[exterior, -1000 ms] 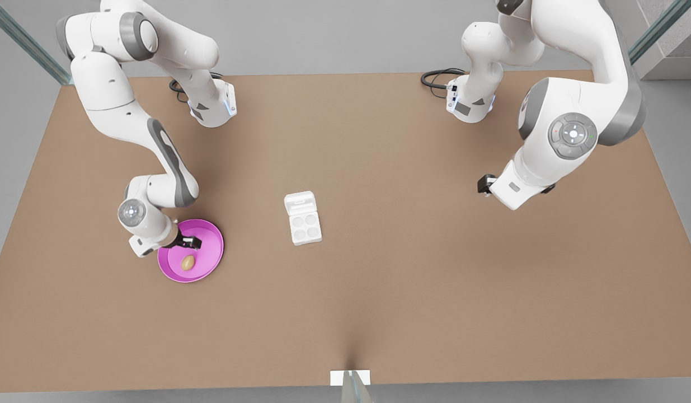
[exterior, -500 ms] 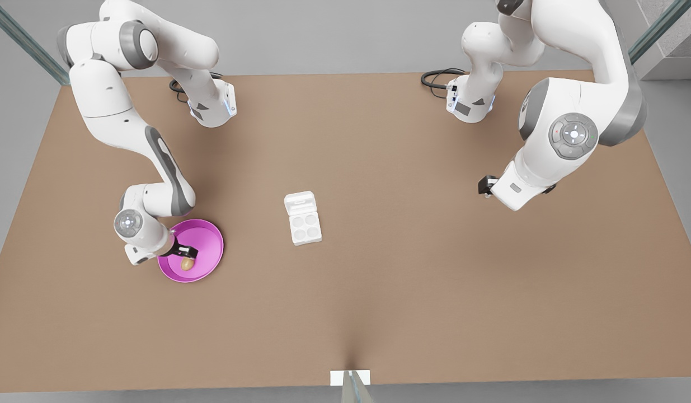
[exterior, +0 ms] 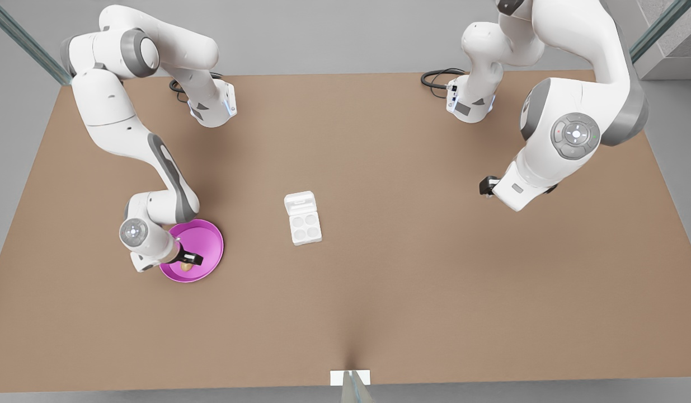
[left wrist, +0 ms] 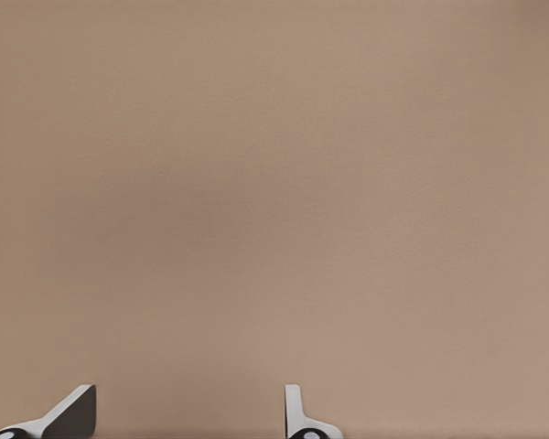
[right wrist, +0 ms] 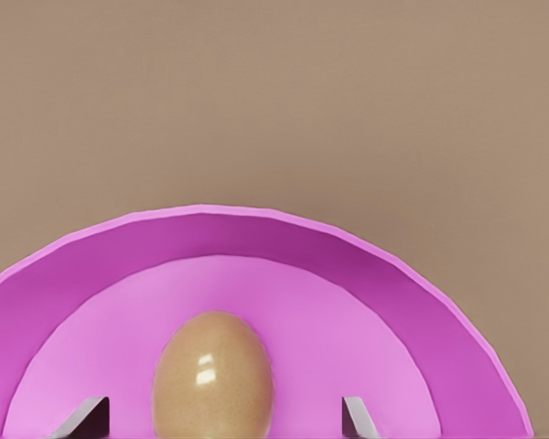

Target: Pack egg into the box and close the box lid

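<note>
A: State the condition at the lower left of the front view.
B: The right gripper (exterior: 188, 261) sits low over the round pink plate (exterior: 211, 246), directly above the small tan-brown oval egg (exterior: 186, 267). In the right wrist view the egg (right wrist: 213, 375) lies on the plate floor (right wrist: 348, 311) between the two fingers (right wrist: 84, 419). The fingers stand wide apart, one on each side of the egg, with a gap on both sides; nothing is gripped.

A: And the centre of the frame?
B: The small white plastic egg carton, the box (exterior: 305, 226), rests on the brown worktop (exterior: 412, 280), well apart from the plate. Its four round cups hold nothing. The white, flat, squarish box lid (exterior: 299, 203) is folded back flat, lying on the side toward the top of the frame.

A: The right side of the front view?
B: The left gripper (exterior: 487, 186) hangs above bare worktop at mid right and waits. In the left wrist view its fingers (left wrist: 73, 412) are spread apart and hold nothing.
</note>
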